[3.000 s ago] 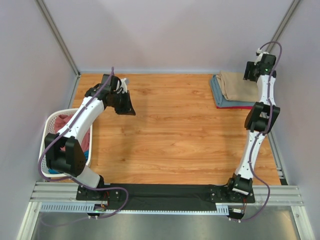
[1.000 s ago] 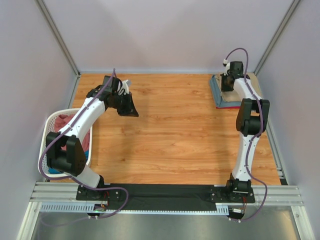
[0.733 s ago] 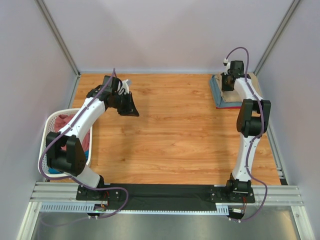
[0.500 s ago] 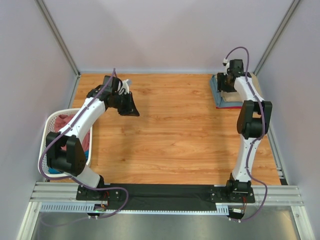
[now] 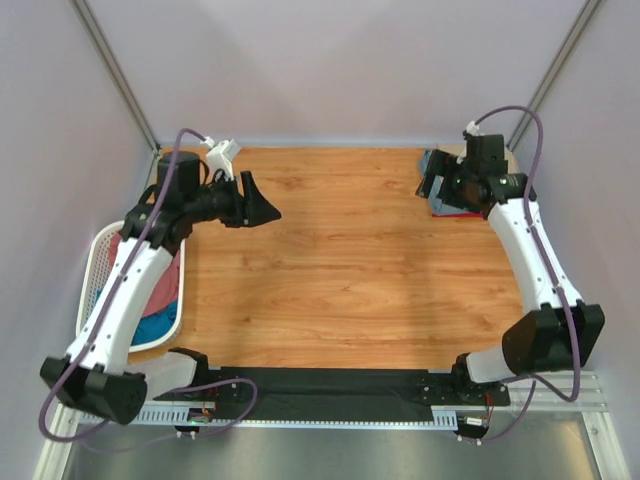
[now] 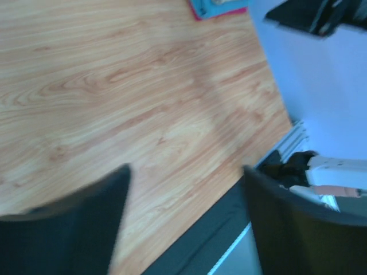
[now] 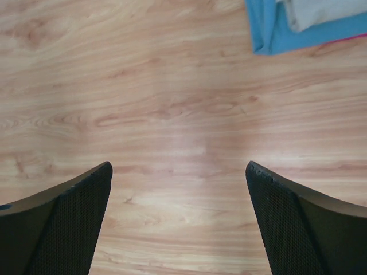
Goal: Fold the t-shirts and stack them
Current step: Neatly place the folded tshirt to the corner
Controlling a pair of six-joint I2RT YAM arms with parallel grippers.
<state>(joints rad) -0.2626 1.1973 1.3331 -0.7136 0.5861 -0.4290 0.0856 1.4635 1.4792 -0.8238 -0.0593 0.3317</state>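
Folded t-shirts (image 5: 436,160) lie stacked at the table's back right corner, mostly hidden by my right arm. The right wrist view shows the stack's corner: a tan shirt (image 7: 309,11) on a blue one (image 7: 275,34), with a red edge (image 7: 351,38) beneath. My right gripper (image 5: 432,187) (image 7: 178,166) hovers just left of the stack, open, with only bare wood between its fingers. My left gripper (image 5: 262,205) (image 6: 186,168) hangs open and empty above the left half of the table. More t-shirts, pink (image 5: 150,285) and teal (image 5: 157,325), sit crumpled in the basket.
A white slatted laundry basket (image 5: 97,262) stands at the left edge under my left arm. Walls close the back and both sides. A black strip (image 5: 330,382) and the arm bases run along the near edge.
Both grippers have opened. The right gripper has pulled off the stack toward the table's middle. The left arm has swung up over the basket, its gripper rising higher above the table.
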